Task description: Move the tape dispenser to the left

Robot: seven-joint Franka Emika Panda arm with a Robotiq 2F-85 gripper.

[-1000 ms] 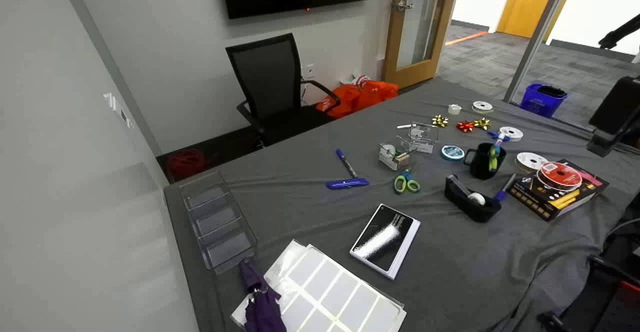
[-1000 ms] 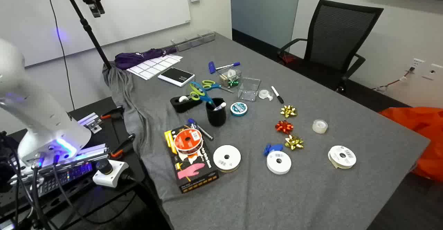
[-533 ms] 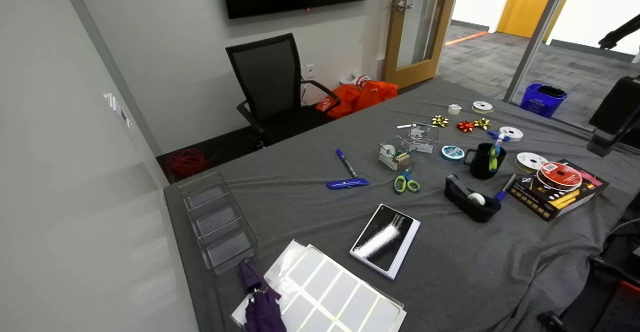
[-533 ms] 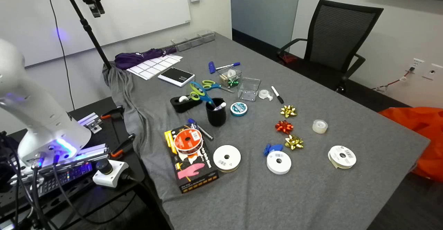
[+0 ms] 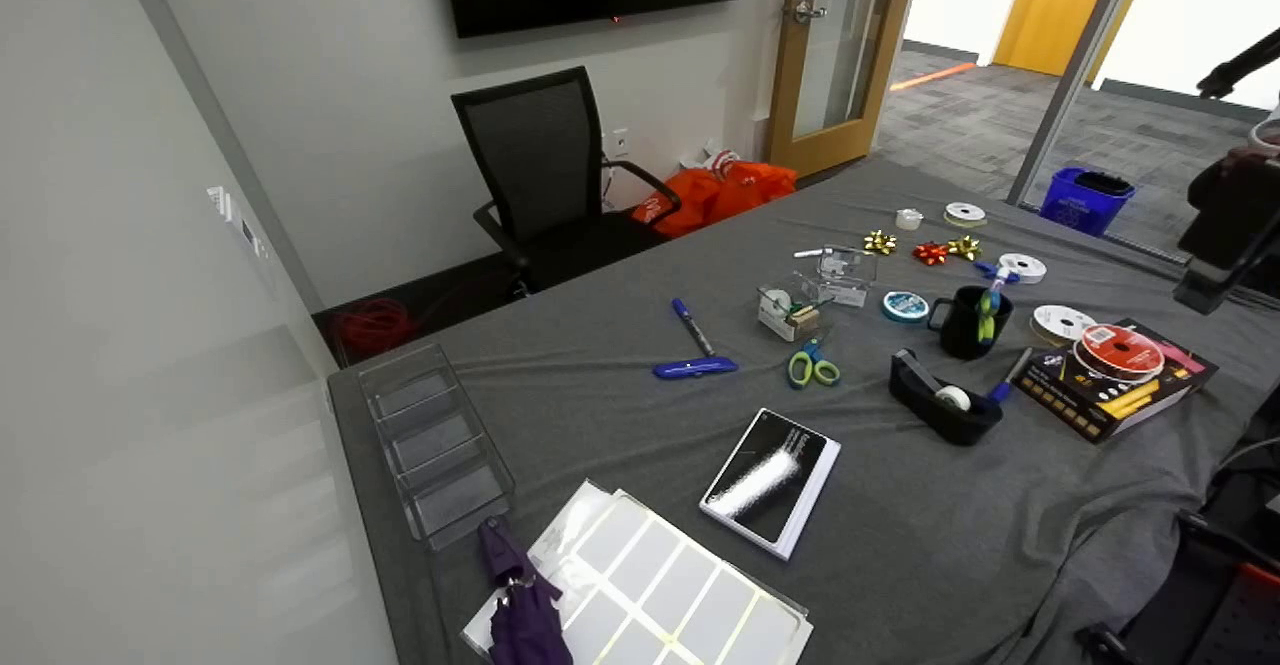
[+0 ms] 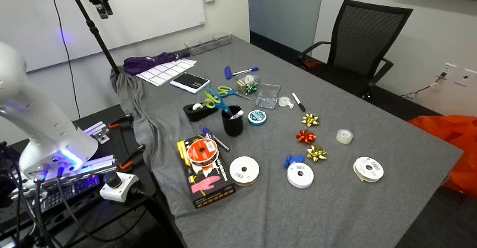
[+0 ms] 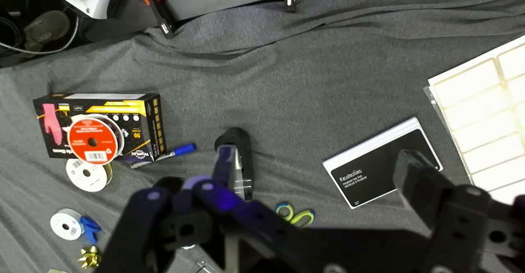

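The black tape dispenser [image 5: 935,411] lies on the grey cloth with a white tape roll [image 5: 954,398] in it. It also shows in an exterior view [image 6: 193,115], beside the black mug [image 6: 233,125], and in the wrist view [image 7: 247,156]. My gripper [image 7: 319,154] is open and empty in the wrist view, its fingers wide apart. The left finger [image 7: 225,162] covers part of the dispenser in the picture. The right finger [image 7: 414,174] overlaps the ink pad. Black gripper parts show high at the edge of both exterior views, well above the table.
A black ink pad box [image 5: 770,485], scissors [image 5: 813,365], a blue pen [image 7: 182,150] and a glove box [image 7: 98,129] with ribbon spools [image 7: 92,141] lie around the dispenser. White label sheets [image 5: 650,585] and a purple umbrella [image 5: 525,605] lie further off.
A pale and dark shape has come into view at the right edge of an exterior view. The dispenser and the other table objects have not moved.
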